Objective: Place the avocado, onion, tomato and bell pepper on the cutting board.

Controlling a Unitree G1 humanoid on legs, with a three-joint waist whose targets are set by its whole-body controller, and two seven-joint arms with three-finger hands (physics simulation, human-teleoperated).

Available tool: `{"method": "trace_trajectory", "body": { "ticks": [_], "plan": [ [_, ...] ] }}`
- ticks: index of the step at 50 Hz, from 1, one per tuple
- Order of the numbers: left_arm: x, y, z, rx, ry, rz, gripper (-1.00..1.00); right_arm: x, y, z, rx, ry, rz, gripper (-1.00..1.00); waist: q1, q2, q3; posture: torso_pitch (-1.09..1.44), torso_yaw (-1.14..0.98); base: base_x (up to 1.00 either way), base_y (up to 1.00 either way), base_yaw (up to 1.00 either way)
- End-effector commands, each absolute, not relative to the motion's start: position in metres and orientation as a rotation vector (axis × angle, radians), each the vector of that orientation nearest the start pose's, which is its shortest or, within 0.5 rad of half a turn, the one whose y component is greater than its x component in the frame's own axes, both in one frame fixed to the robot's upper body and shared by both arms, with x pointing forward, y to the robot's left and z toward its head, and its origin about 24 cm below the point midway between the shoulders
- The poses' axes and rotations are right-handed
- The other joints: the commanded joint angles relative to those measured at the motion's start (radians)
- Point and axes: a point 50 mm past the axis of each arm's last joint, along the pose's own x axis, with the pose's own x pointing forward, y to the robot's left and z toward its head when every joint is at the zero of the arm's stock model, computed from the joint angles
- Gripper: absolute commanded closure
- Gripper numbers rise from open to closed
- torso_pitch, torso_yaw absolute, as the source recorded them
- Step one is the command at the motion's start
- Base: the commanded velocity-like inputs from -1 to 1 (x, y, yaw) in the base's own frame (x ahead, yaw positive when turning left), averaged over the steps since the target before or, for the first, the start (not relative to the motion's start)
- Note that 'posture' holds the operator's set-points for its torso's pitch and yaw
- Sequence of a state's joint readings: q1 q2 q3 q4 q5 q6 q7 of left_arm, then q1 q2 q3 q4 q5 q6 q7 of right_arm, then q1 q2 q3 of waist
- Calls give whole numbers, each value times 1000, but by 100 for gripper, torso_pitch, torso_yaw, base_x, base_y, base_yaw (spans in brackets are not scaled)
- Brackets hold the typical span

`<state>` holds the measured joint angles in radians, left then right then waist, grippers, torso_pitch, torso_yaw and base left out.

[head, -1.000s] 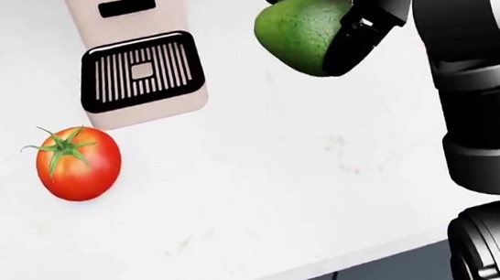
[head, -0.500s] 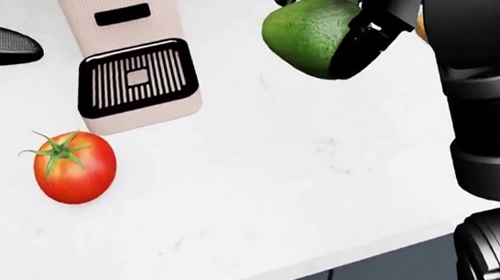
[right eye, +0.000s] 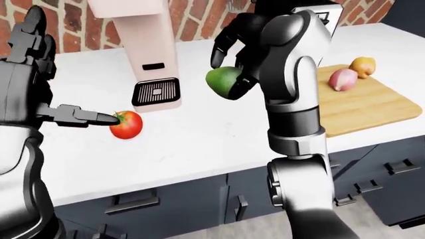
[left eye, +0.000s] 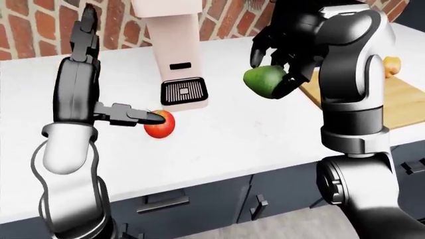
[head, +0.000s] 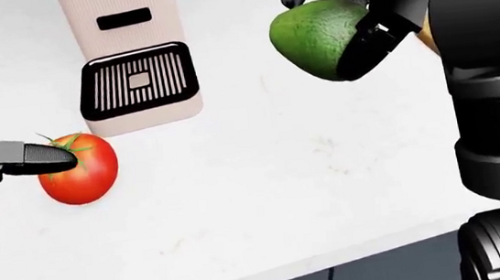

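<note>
My right hand (head: 328,26) is shut on the green avocado (head: 313,37) and holds it in the air above the white counter, left of the cutting board. The wooden cutting board (right eye: 382,107) lies at the right of the right-eye view, with the pink onion (right eye: 343,79) and the yellow bell pepper (right eye: 362,65) on it. The red tomato (head: 83,177) rests on the counter below the coffee machine. My left hand (left eye: 119,74) is open: its fingers point up, and one black finger (head: 35,157) reaches sideways over the tomato's stem.
A beige coffee machine (head: 132,61) with a black drip grille stands on the white counter (head: 265,200), between the tomato and the avocado. A brick wall (left eye: 33,30) backs the counter. Dark cabinet fronts (right eye: 173,199) run below its edge.
My left hand's finger has come into the head view from the left and now lies over the tomato's top. The avocado has drifted slightly right in my right hand.
</note>
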<state>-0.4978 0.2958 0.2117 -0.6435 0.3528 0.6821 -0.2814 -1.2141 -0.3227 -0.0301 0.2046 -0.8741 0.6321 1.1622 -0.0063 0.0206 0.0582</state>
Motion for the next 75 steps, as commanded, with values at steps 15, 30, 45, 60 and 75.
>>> {"method": "trace_trajectory", "body": {
  "ticks": [15, 30, 45, 60, 75],
  "plan": [
    [256, 196, 225, 508, -406, 152, -100, 345, -144, 343, -963, 32, 384, 100, 1, 2, -36, 0, 0, 0, 0, 0],
    [272, 188, 192, 502, -339, 107, -100, 346, -145, 343, -954, 19, 383, 100, 2, -2, -41, 0, 0, 0, 0, 0],
    [303, 192, 149, 450, -229, 77, 100, 346, -145, 338, -956, 28, 385, 100, 5, 5, -48, 0, 0, 0, 0, 0],
    [301, 190, 153, 461, -242, 68, 100, 345, -146, 343, -961, -2, 332, 99, 1, 15, -56, 0, 0, 0, 0, 0],
    [192, 170, 316, 546, -709, 106, 100, 342, -151, 352, -970, -35, 251, 100, -6, 1, -32, 0, 0, 0, 0, 0]
  ]
}}
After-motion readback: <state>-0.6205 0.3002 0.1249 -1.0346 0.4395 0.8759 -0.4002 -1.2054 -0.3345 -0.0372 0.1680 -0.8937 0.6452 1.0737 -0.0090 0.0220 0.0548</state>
